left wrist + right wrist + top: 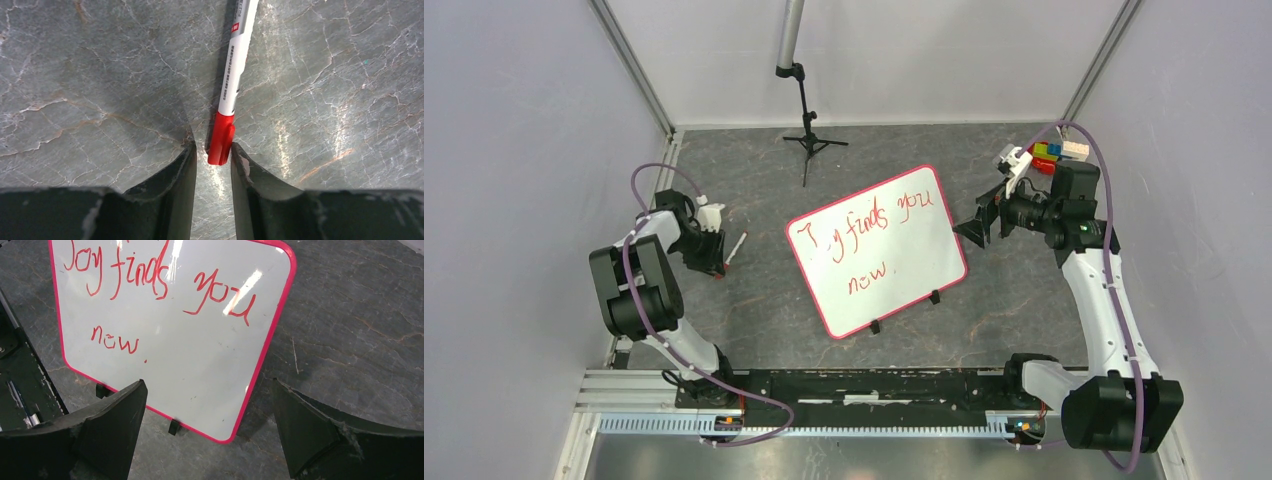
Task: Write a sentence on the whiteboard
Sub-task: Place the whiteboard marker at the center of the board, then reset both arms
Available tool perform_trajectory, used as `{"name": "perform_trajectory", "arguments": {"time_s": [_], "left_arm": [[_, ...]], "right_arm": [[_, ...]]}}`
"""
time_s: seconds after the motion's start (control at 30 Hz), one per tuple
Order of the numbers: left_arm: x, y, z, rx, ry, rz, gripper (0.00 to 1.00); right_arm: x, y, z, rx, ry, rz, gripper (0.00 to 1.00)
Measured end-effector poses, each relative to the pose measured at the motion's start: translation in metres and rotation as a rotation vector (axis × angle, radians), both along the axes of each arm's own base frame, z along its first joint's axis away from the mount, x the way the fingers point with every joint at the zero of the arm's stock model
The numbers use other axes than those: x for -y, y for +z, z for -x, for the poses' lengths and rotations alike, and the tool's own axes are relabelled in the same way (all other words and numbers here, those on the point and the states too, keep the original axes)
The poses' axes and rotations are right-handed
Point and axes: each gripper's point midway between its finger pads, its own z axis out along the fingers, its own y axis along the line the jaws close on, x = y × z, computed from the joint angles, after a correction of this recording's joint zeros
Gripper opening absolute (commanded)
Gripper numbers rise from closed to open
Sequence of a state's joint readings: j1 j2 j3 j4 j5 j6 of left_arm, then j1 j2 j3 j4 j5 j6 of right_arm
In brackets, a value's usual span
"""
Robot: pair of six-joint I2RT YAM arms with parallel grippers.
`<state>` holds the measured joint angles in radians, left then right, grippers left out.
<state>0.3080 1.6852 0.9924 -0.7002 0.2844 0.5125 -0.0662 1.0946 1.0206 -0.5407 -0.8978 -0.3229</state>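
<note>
The whiteboard (914,275) with its red-pink frame lies in the middle of the table, its two black clip feet on the near edge. The sentence (872,228) in red cursive reads "Joy finds you now." in two lines (160,287). A white marker with a red cap (737,246) lies on the table left of the board. My left gripper (715,264) is low over the table, jaws a narrow gap apart, and the cap's end (220,145) sits just between the fingertips. My right gripper (977,228) is wide open and empty beside the board's right edge (260,360).
A black tripod stand (807,140) stands at the back behind the board. Coloured blocks (1049,153) sit in the back right corner. A black and metal rail (864,400) runs along the near edge. White walls close three sides.
</note>
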Motion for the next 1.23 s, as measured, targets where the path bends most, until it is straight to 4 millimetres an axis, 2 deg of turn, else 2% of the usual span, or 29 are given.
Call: {"name": "perform_trajectory", "arguments": {"time_s": [0.17, 0.23, 0.33, 0.43, 0.47, 0.5, 0.6, 0.7, 0.73, 0.87, 0.97, 1.07, 1.17, 1.23], "left_arm": [[0.000, 0.000, 0.000, -0.001, -0.002, 0.002, 0.42], [0.001, 0.001, 0.001, -0.002, -0.003, 0.006, 0.46], [0.002, 0.003, 0.001, -0.001, -0.008, 0.010, 0.58], [0.002, 0.011, 0.002, -0.007, -0.011, 0.012, 0.82], [0.002, 0.016, 0.001, -0.004, -0.013, 0.014, 0.93], [0.002, 0.025, -0.003, 0.008, -0.016, 0.013, 0.99], [-0.001, 0.062, -0.025, 0.087, -0.025, 0.014, 1.00], [-0.003, 0.110, -0.053, 0.198, -0.037, 0.015, 1.00], [-0.003, 0.132, -0.063, 0.243, -0.043, 0.018, 1.00], [-0.002, 0.198, -0.088, 0.381, -0.044, 0.024, 1.00], [-0.001, 0.242, -0.102, 0.477, -0.022, 0.031, 1.00], [-0.001, 0.258, -0.107, 0.516, 0.012, 0.038, 1.00], [0.000, 0.251, -0.105, 0.499, 0.055, 0.055, 1.00], [0.000, 0.235, -0.099, 0.467, 0.085, 0.067, 1.00]], "right_arm": [[0.001, 0.000, 0.000, 0.002, -0.002, 0.004, 0.98], [0.001, -0.001, 0.000, 0.003, -0.002, 0.007, 0.98], [0.002, -0.002, 0.000, 0.002, -0.004, 0.014, 0.98], [0.005, -0.003, 0.000, -0.002, -0.011, 0.022, 0.98], [0.007, -0.003, -0.001, 0.000, -0.016, 0.025, 0.98], [0.008, -0.002, -0.003, 0.002, -0.020, 0.029, 0.98], [0.015, 0.005, -0.010, 0.012, -0.035, 0.039, 0.98], [0.027, 0.016, -0.020, 0.034, -0.064, 0.055, 0.98], [0.032, 0.019, -0.024, 0.042, -0.075, 0.060, 0.98], [0.060, 0.034, -0.042, 0.065, -0.139, 0.082, 0.98], [0.092, 0.043, -0.058, 0.084, -0.210, 0.103, 0.98], [0.121, 0.042, -0.069, 0.078, -0.273, 0.119, 0.98], [0.145, 0.028, -0.075, 0.041, -0.323, 0.135, 0.98], [0.156, 0.017, -0.078, 0.015, -0.349, 0.148, 0.98]]}}
